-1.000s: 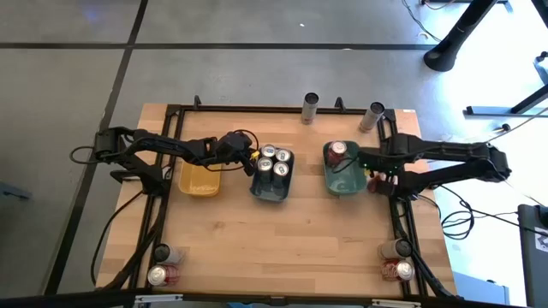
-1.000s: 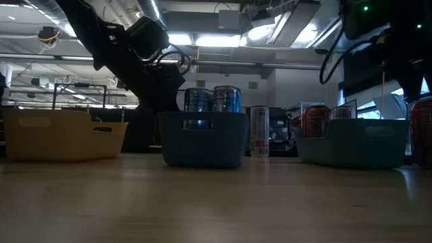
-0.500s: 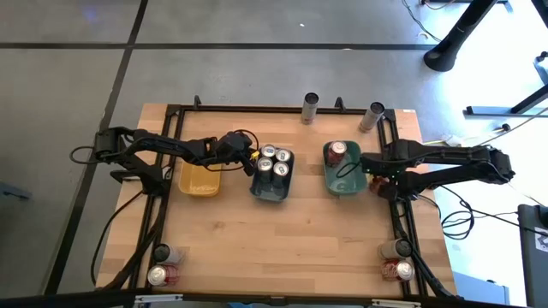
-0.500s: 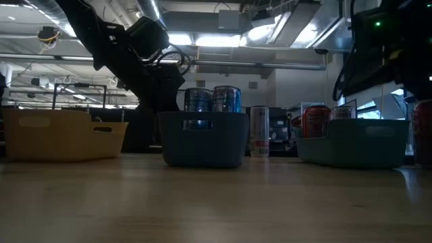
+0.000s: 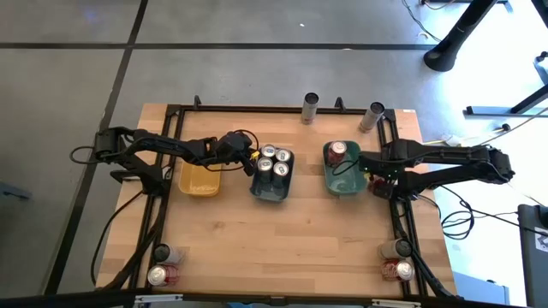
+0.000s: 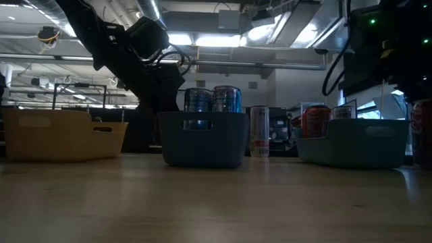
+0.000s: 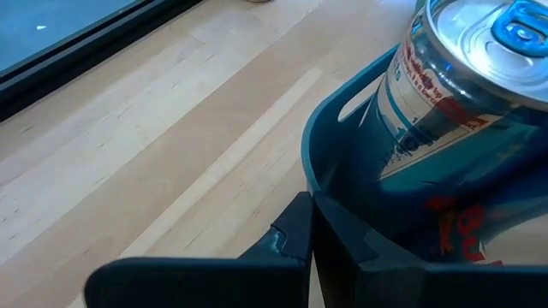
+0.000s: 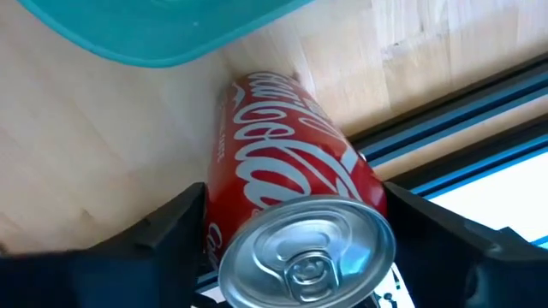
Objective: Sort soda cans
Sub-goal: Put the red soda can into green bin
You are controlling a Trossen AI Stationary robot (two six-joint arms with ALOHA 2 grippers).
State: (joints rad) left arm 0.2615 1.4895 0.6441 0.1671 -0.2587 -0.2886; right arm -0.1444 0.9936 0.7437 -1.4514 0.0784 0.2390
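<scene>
Red soda can [image 8: 295, 227], white script, silver top, between fingers [image 8: 167, 231]

Even, bright light falls from above on the counter [image 5: 282, 239] in the high view, with soft shadows. The low view is dim and backlit by ceiling strip lights [image 6: 202, 39], arms mere silhouettes. In the wrist views, glare shines on the can top [image 7: 488, 38], and the near fingers [image 8: 163, 235] are blurred.

A wooden worktop [image 5: 282, 239] carries three trays in a row: a yellow tray [image 5: 199, 180], a grey-blue tray [image 5: 272, 188] in the middle, and a teal tray [image 5: 342, 181]. Grey floor [image 5: 257, 51] surrounds it.
</scene>
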